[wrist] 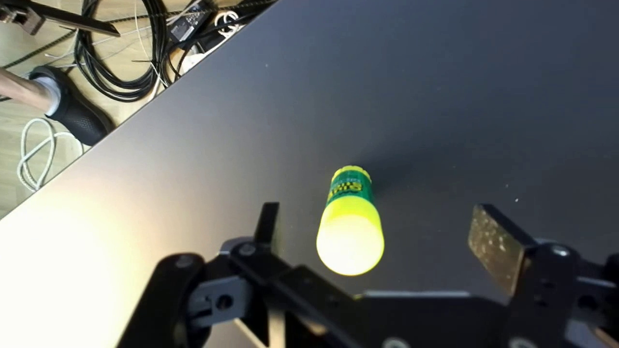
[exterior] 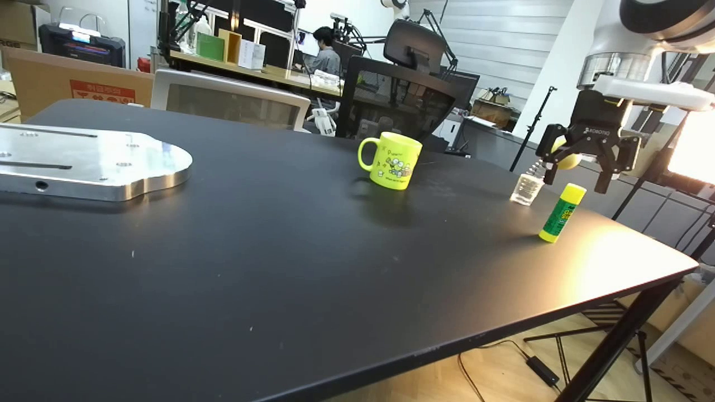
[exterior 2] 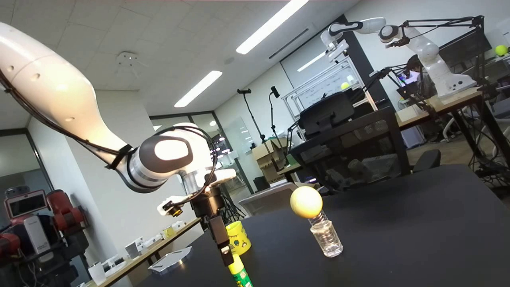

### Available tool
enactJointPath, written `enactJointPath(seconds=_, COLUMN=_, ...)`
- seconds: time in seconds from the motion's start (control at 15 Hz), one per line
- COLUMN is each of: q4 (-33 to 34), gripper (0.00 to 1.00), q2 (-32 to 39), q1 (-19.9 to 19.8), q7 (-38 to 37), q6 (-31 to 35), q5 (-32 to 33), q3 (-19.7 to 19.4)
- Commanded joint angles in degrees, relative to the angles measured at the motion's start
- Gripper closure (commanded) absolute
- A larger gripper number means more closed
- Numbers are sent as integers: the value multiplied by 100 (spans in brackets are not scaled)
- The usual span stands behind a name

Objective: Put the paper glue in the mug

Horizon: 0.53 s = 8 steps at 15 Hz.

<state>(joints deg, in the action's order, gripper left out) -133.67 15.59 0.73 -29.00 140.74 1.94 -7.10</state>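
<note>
The big white robot arm (exterior 2: pixel 55 79) was stretched down from an upper corner in both exterior views, and it was bent at the wrist so that the black gripper (exterior: pixel 576 181) was pointed down at the flat, dark table (exterior: pixel 279 268). Its two fingers (wrist: pixel 495 246) were spread wide apart, with one on each side of the small, slim paper glue stick (wrist: pixel 350 227), made with a green middle and bright yellow ends. In the wrist view a gap was seen on both sides of the stick, and the smaller gap was left beside the finger on the left of that view. The fingertips were held near the yellow cap, but it could not be told if they were above its top or lower. The glue stick was stood on its end on the table, near the edge, with its cap up. The lime yellow-green mug (exterior: pixel 394 162), with a loop handle and a dark print, was set upright on the table, well apart from the stick. A round yellow ball (exterior 2: pixel 306 201) was held up on a small, clear, bottle-shaped holder (exterior 2: pixel 326 239).
</note>
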Motion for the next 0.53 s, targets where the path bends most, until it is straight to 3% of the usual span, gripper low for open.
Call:
enactJointPath(seconds=0.0, q4=-130, gripper=0, q2=88, q1=121, q7=-352, q6=434, q5=12, q3=-54)
enactJointPath(seconds=0.27, q4=-202, gripper=0, q2=55, q1=198, q7=-457, q6=477, q5=75, q3=-136)
enactJointPath(seconds=0.33, q4=-240, gripper=25, q2=24, q1=267, q7=-608, q6=540, q5=239, q3=-214)
enactJointPath(seconds=0.4, q4=-247, gripper=25, q2=16, q1=313, q7=-730, q6=560, q5=347, q3=-269)
enactJointPath(seconds=0.47, q4=-250, gripper=33, q2=8, q1=342, q7=-798, q6=565, q5=424, q3=-307)
